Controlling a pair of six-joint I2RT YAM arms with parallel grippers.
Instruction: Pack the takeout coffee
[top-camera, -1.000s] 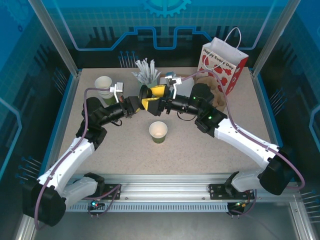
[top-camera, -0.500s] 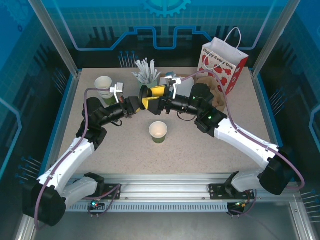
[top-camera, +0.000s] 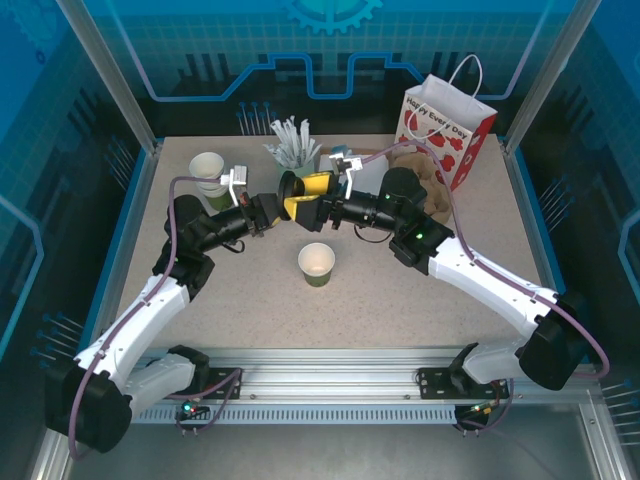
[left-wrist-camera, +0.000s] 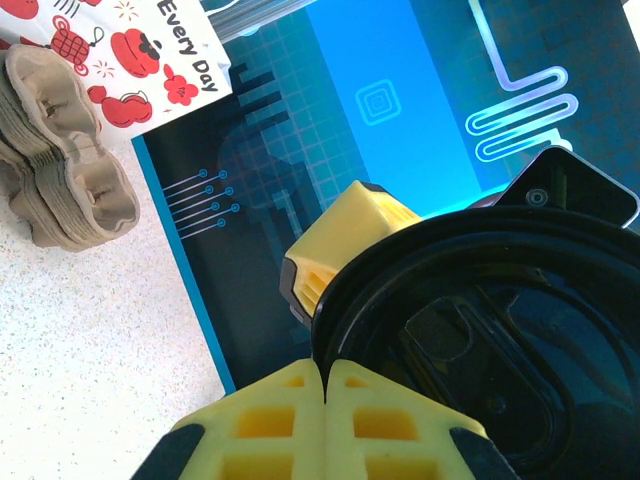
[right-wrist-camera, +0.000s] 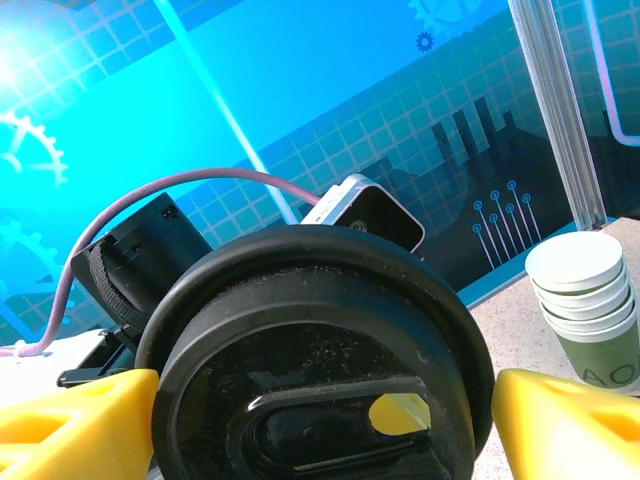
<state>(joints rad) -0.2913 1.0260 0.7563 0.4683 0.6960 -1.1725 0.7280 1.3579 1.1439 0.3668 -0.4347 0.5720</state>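
Meeting above the middle of the tabletop, the two arms hold the black lid between them, clear of the surface. The left pincer is closed tight, its yellow fingers pressed together on the lid's rim. The right pincer stands spread wide, one yellow finger at each side of the lid; whether those fingers press on the rim or only sit beside it cannot be told. The olive-green cup stands upright and uncovered on the tabletop, white inside, a little nearer the arm bases than the pincers and touched by neither. Toward the far left stands a stack of lidless cups, and near it a pale cup of white wrapped sticks. At the far right a red-and-white paper bag stands upright, with a pile of brown pulp cup carriers just beside it.
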